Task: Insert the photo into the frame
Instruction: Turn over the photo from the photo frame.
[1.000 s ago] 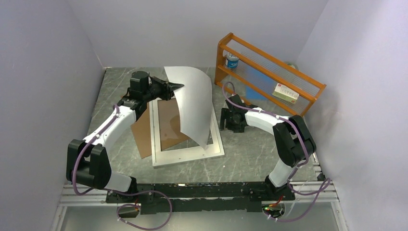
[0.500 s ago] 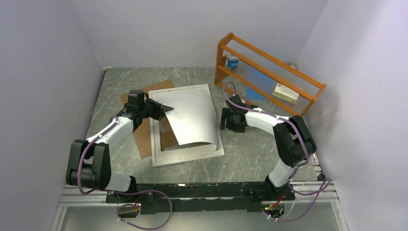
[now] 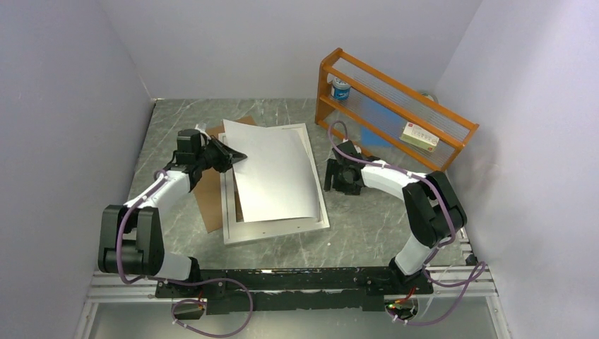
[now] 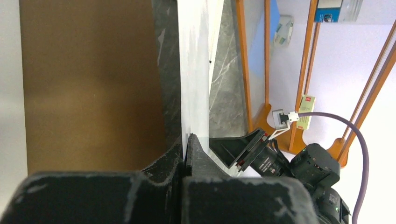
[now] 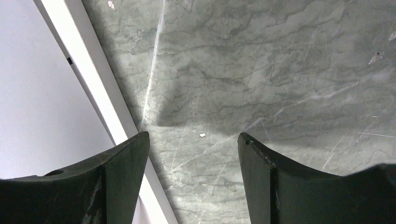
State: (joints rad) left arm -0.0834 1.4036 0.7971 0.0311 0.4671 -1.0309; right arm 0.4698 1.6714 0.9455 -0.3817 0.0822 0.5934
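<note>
Grey-veined marble tabletop point(image 3: 367, 236) underneath everything, hemmed in by pale walls point(image 3: 233, 49). Nearest the arm bases, the near border of the frame point(image 3: 277, 231), flat on the stone, with a brown backing board point(image 3: 210, 201) poking out from beneath its left side. Next out, the photo point(image 3: 277, 176), plain white back upward, spread over the frame's opening but skewed: far left corner out past the frame's border, right edge seemingly lying over the right-hand border, so not yet seated by the look of it. Pinched at the far left of that sheet by the left gripper point(image 3: 235, 157), claw closed down thin on the paper (edge-on in the wrist view, a white blade running straight out from the closed fingers). Across from it, the right gripper point(image 3: 337, 182), low over bare table just beside the frame's right border, claw spread wide and holding nothing. Farthest back, an orange wooden rack point(image 3: 407, 90) with a small can point(image 3: 340, 90) and a box point(image 3: 419, 135) on its shelves. Step in hand, probably: squaring the print to the opening. Best done low and slow: swing the held edge rightward into parallel with the borders, slide rather than lift to avoid curling the paper, and let go only with all four corners inside. Possibly worth bringing the idle claw across to press the right edge down.
</note>
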